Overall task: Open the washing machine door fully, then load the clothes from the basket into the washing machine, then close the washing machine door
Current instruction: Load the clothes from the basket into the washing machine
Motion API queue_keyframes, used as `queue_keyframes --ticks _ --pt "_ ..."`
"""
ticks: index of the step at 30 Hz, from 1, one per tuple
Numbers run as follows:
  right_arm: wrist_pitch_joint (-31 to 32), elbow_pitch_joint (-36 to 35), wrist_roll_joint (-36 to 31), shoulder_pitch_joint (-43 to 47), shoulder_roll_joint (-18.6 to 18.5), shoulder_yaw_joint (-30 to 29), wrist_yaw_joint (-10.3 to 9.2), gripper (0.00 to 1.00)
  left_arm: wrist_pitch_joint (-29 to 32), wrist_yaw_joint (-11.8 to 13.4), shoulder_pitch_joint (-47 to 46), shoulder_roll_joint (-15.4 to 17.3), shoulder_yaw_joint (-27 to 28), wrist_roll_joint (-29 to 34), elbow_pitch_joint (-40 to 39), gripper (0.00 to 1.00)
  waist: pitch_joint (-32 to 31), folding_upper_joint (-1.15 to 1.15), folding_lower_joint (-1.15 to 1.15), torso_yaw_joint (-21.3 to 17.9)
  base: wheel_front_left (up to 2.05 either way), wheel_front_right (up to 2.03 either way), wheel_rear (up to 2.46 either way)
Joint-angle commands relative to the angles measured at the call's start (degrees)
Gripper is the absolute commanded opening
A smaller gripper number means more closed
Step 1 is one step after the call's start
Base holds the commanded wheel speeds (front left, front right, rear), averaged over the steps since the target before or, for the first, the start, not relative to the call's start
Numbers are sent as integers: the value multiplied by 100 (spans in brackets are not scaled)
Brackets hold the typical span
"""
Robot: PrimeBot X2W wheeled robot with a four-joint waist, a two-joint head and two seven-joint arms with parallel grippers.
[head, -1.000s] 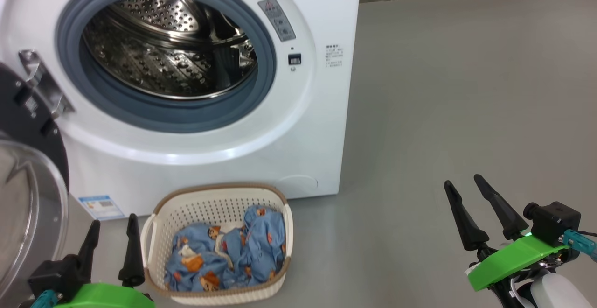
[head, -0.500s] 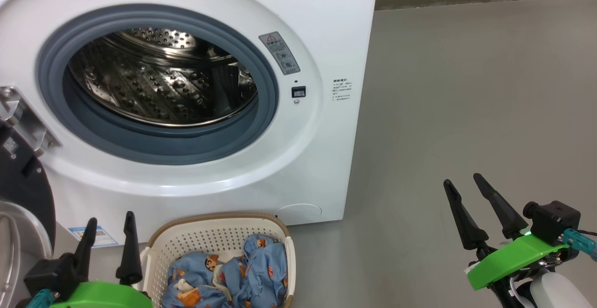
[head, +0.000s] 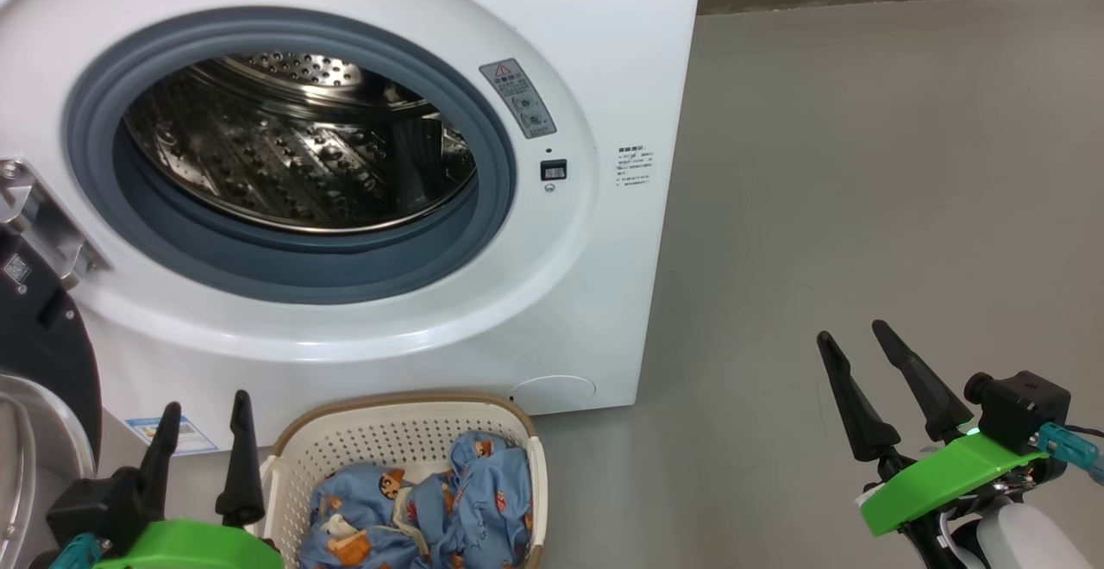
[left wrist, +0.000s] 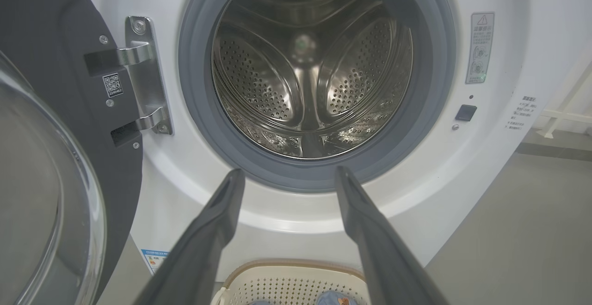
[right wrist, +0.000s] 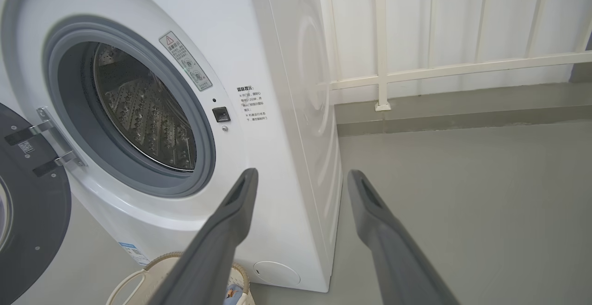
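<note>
The white washing machine (head: 595, 52) stands ahead with its steel drum (head: 293, 146) bare inside the grey ring. Its door (head: 39, 353) hangs swung wide at the left, black rim and glass bowl facing me; it is large in the left wrist view (left wrist: 55, 125) and at the edge of the right wrist view (right wrist: 32, 198). The cream basket (head: 405, 422) sits on the floor before the machine, holding the blue printed clothes (head: 431, 509). My left gripper (head: 205, 414) is open beside the basket's left side. My right gripper (head: 854, 332) is open over bare floor, far right.
Grey floor (head: 862, 164) spreads to the right of the machine. A white railing (right wrist: 439, 69) and a low kerb run along the back wall. A blue label sticker (head: 164, 433) marks the machine's lower left front.
My base rolled forward over the first half second, so the machine and basket sit lower in view. Since then almost nothing has shifted. Both grippers stay open and still.
</note>
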Motion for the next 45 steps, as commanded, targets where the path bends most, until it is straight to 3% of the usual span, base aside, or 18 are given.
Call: queue_keyframes --ticks 1,45 --pt "-70 -153 -8 -148 -62 93 9 100 -38 26 -240 137 197 87 -134 100 2 0 0 2 0 0 0" --pt "-70 -177 -7 -232 -37 69 9 100 -38 55 -330 139 141 158 -117 100 252 0 0 -56 0 0 0"
